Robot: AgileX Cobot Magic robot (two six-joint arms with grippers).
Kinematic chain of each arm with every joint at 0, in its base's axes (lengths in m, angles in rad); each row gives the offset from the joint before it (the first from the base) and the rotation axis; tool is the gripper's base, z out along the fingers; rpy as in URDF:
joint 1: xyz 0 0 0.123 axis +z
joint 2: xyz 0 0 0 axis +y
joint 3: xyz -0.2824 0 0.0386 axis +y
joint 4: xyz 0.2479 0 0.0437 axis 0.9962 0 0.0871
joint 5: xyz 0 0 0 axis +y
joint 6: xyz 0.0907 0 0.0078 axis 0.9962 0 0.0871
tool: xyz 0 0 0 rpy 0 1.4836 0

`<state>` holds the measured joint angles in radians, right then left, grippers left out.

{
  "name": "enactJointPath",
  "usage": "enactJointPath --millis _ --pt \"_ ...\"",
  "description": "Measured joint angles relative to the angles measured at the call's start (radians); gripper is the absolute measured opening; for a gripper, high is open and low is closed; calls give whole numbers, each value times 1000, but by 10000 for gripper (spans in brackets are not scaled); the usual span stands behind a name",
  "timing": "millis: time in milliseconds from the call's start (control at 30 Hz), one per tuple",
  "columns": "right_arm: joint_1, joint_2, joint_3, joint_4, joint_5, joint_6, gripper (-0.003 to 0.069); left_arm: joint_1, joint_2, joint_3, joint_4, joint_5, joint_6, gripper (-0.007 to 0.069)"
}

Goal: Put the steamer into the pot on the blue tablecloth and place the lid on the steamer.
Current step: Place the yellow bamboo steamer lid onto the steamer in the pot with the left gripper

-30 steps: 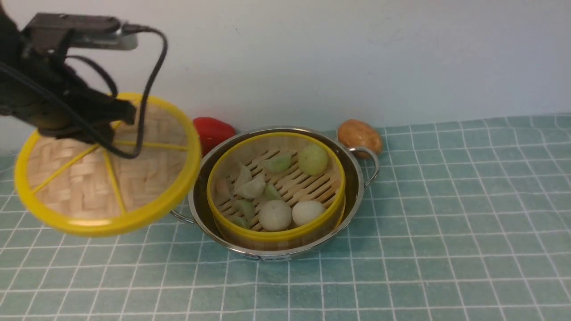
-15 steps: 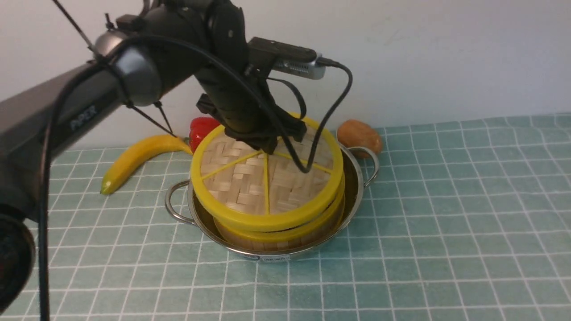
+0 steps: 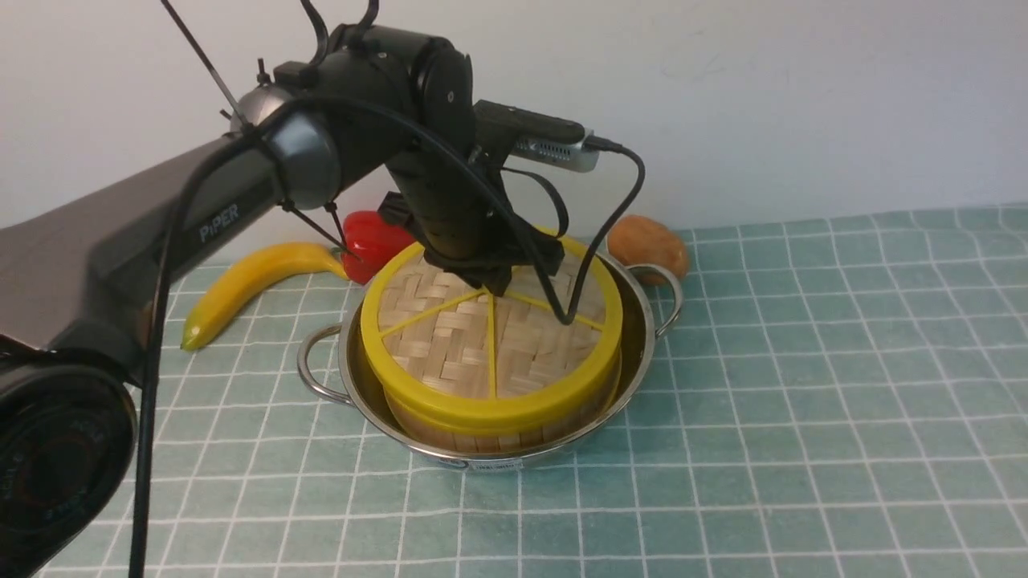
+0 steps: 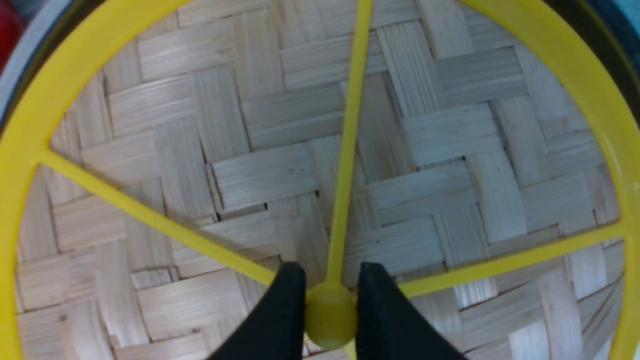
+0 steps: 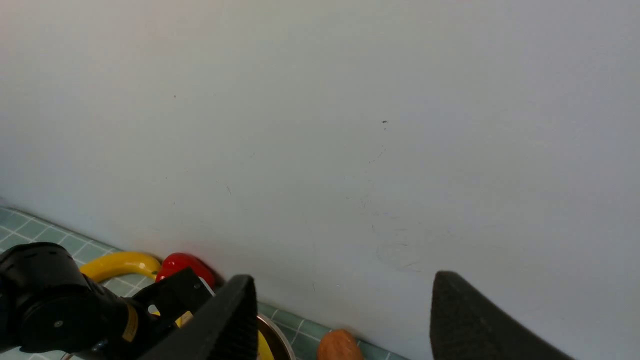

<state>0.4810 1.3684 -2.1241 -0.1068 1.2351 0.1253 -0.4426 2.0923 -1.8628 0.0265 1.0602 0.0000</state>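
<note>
The woven lid with its yellow rim and spokes lies level on top of the steamer; only the steamer's bamboo side shows beneath it. The steamer stands inside the shiny pot on the blue tablecloth. My left gripper points down at the lid's centre. In the left wrist view this gripper is shut on the lid's yellow knob, one black finger on each side. My right gripper is open and empty, raised, facing the wall; it does not show in the front view.
A banana and a red pepper lie behind the pot on the left. A brown round item sits behind the pot's right handle. The white wall stands close behind all of them.
My left arm has carried the lid from the left across to the pot. Half a second ago it hung slightly off-centre over the steamer; now it rests squarely on it.
</note>
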Motion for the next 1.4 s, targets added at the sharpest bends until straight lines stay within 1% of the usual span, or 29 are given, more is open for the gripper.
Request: enactJointPath --millis 567,767,1400 --pt "0 0 0 0 0 0 460 0 9 0 10 -12 -16 117" --pt "0 0 0 0 0 0 460 0 17 -1 36 7 -31 117" --pt "0 0 0 0 0 0 460 0 29 -6 37 11 -35 117"
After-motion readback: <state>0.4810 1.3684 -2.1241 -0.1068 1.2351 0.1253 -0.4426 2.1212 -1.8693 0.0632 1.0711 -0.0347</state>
